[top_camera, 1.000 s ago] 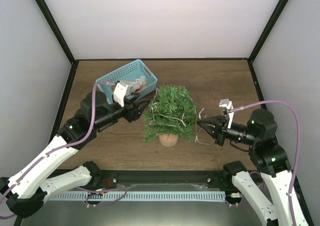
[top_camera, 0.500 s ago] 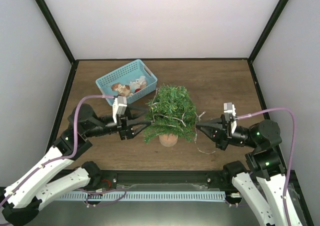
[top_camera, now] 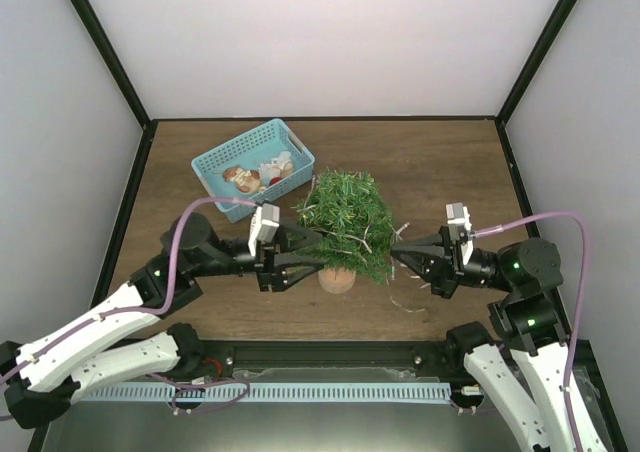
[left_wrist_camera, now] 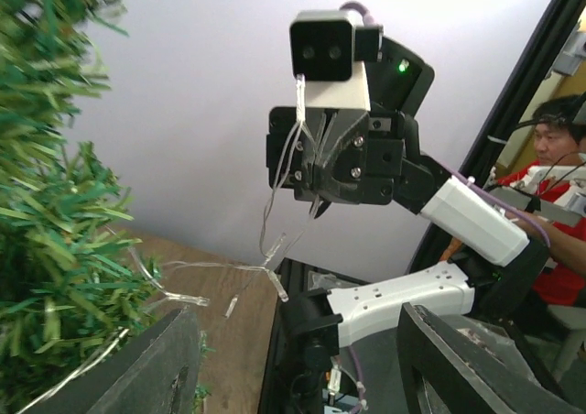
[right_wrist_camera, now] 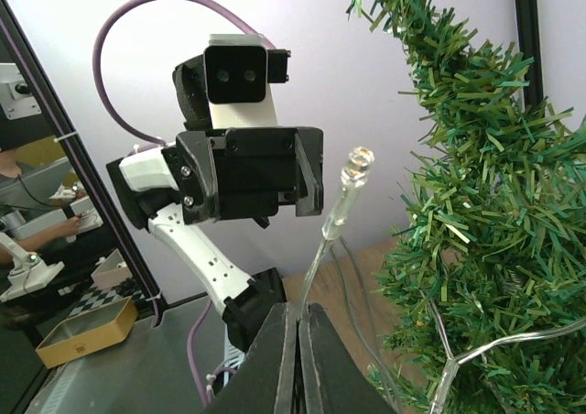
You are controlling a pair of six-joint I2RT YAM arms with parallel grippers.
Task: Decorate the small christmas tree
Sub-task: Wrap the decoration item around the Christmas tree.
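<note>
The small christmas tree point(top_camera: 342, 227) stands mid-table in its brown pot point(top_camera: 337, 278), with a clear light string point(top_camera: 362, 240) draped over its branches. My right gripper point(top_camera: 393, 255) sits at the tree's right side, shut on the string's wire. In the right wrist view the shut fingers point(right_wrist_camera: 286, 350) pinch the wire below a clear bulb point(right_wrist_camera: 352, 171), with the tree point(right_wrist_camera: 485, 222) to their right. My left gripper point(top_camera: 318, 252) is open at the tree's lower left. Nothing lies between its fingers point(left_wrist_camera: 151, 368), and loose bulbs point(left_wrist_camera: 275, 281) hang ahead of them.
A light-blue basket point(top_camera: 240, 140) holding several ornaments point(top_camera: 262, 172) stands at the back left. A loose end of the light string point(top_camera: 408, 297) trails on the table right of the pot. The enclosure's walls close in the table's sides and back.
My left arm has swung from the basket forward and right, and its open gripper has reached the tree's lower left. The right gripper has shifted slightly, still shut on the string.
</note>
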